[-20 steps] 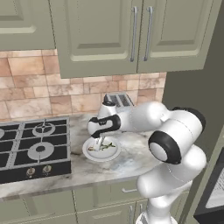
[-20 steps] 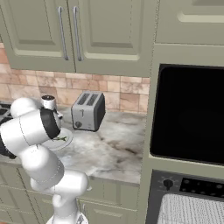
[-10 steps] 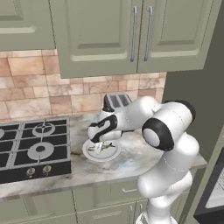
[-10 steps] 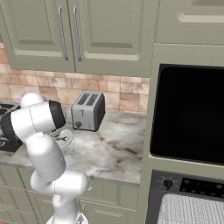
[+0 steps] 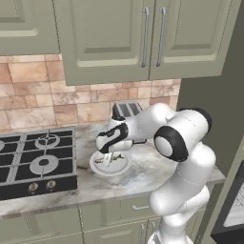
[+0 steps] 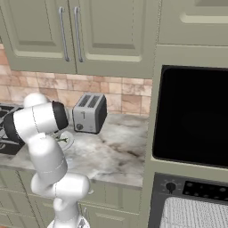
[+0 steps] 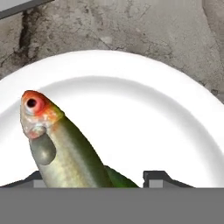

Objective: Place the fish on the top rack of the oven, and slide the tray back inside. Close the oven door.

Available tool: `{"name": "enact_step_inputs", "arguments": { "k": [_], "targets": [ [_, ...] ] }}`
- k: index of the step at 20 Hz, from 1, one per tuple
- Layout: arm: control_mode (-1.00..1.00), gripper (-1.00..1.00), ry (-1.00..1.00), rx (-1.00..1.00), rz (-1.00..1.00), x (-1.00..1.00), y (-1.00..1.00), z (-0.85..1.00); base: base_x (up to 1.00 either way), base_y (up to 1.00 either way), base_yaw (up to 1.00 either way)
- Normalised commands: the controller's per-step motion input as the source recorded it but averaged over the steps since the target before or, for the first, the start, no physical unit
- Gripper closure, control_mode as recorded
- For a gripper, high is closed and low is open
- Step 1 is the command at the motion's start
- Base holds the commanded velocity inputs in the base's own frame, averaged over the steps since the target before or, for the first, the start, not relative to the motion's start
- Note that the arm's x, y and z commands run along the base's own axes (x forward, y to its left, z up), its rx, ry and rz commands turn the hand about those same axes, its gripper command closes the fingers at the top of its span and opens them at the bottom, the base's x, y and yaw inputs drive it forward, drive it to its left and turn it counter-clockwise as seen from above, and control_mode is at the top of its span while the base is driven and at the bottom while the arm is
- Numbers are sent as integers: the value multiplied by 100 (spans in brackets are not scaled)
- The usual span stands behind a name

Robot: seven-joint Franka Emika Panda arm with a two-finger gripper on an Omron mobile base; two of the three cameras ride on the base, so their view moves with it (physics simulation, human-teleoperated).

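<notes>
A home kitchen — gas hob, toaster, olive cabinets, built-in oven.

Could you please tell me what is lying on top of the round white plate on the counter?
A small slender fish with greenish back and orange-red head lies on the round white plate; its middle is covered by the gripper.

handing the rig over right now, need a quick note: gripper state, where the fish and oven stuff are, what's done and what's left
Gripper: down over the white plate on the counter, between stove and toaster. In the hand view the fish lies on the plate with its body running between the fingertips; whether they have closed on it cannot be told.
Oven: low on the right of the right base view, with its rack showing pulled out.
Done: approach to the fish.
Left: grip and lift the fish, carry it to the rack, slide the rack in, close the oven door.
</notes>
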Motion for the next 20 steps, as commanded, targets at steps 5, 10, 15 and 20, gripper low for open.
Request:
{"name": "enact_step_inputs", "arguments": {
  "k": [5,10,15,20],
  "targets": [
    [-100,100,-21,0,0,-58,-4,45,0,0,0],
    [-100,100,-23,0,0,-91,-27,79,0,0,0],
    [-100,100,-17,4,-6,-98,-36,72,0,0,0],
    [-100,100,-5,10,-11,-72,-73,76,0,0,0]
  ]
}}
